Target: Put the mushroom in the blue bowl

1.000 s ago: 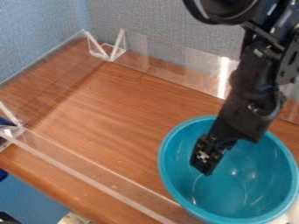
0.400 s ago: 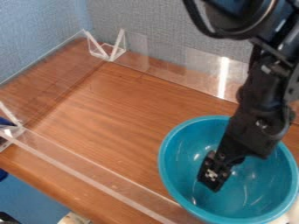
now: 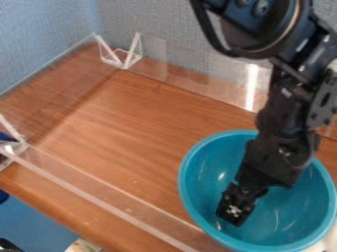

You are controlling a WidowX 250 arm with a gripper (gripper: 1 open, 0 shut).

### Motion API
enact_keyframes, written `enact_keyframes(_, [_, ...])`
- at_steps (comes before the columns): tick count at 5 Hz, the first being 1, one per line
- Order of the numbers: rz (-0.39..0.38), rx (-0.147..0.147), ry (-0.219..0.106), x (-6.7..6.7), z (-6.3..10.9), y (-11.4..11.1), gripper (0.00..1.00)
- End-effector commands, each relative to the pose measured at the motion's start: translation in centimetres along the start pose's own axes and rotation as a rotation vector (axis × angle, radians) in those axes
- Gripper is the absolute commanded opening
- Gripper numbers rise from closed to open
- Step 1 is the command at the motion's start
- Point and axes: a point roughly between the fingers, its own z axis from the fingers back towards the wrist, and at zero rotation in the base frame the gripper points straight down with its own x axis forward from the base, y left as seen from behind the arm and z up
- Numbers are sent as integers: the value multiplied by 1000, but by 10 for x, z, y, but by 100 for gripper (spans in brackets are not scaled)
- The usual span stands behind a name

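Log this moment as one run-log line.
arm: reaching down into blue bowl | gripper: closed, low inside bowl | mushroom: not visible | table: wooden

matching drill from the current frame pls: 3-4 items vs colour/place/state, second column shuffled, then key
Items:
1. blue bowl
2. gripper
3. table
4. clear barrier

Descriptions:
A. brown wood grain
B. black, pointing down inside the bowl
C. glossy teal, at the lower right
D. transparent strip along the table's near edge

Pairs: 1-C, 2-B, 3-A, 4-D

The mushroom is not visible in this view.
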Motion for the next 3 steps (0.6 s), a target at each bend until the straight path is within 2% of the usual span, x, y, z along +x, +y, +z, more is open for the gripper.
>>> enact_keyframes(1, [55, 28, -17, -9, 6, 4, 100])
enact_keyframes(3, [80, 29, -20, 0, 12, 4, 100])
